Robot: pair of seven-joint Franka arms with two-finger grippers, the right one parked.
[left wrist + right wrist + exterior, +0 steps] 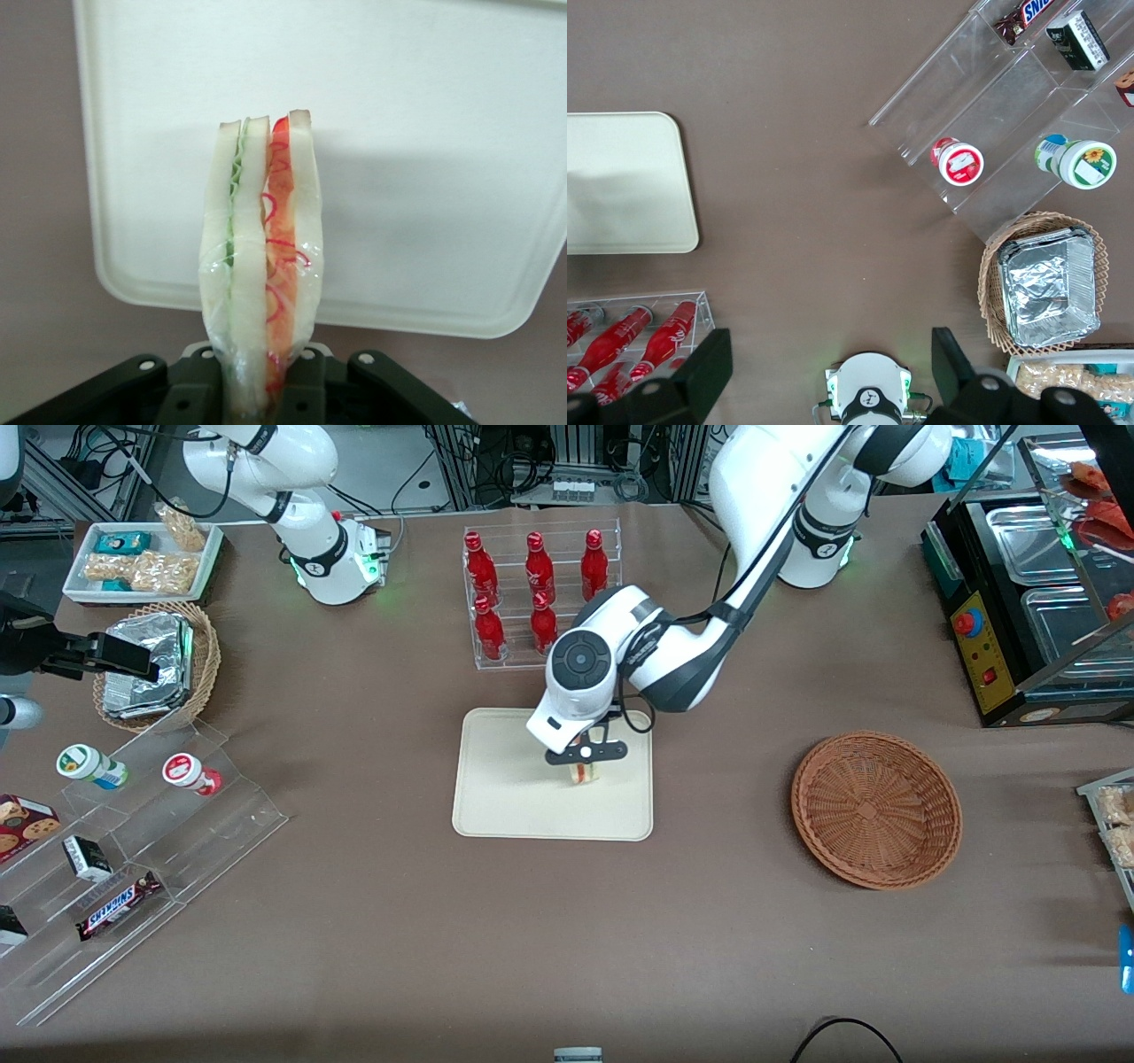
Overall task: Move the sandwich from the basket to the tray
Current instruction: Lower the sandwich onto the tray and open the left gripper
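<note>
- The left arm's gripper point(585, 755) hangs over the tray point(496, 797), its two fingers point(306, 385) clamped on the sandwich point(261, 266).
- The sandwich stands on edge between the pads, wrapped in clear film: pale bread slices, a thin green layer on one side and a red-orange filling on the other.
- From the front the sandwich point(584, 771) shows as a small pale block just under the gripper, over the half of the tray toward the working arm's end; I can't tell whether it touches the tray or is just above it.
- The tray is cream, flat, with rounded corners, and lies in the middle of the brown table point(372, 957); its surface point(425, 133) is bare.
- The basket point(875, 809), shallow and reddish-brown wicker, sits well apart from the tray, toward the working arm's end of the table, with nothing in it.
- Farther from the front camera than the tray stands a clear rack of red bottles point(536, 593).
- Toward the parked arm's end are a lighter wicker basket with foil packets point(159, 664), a white tray of snack packs point(142, 558) and a clear stepped stand point(133, 850) with small cups and a Snickers bar point(117, 904).
</note>
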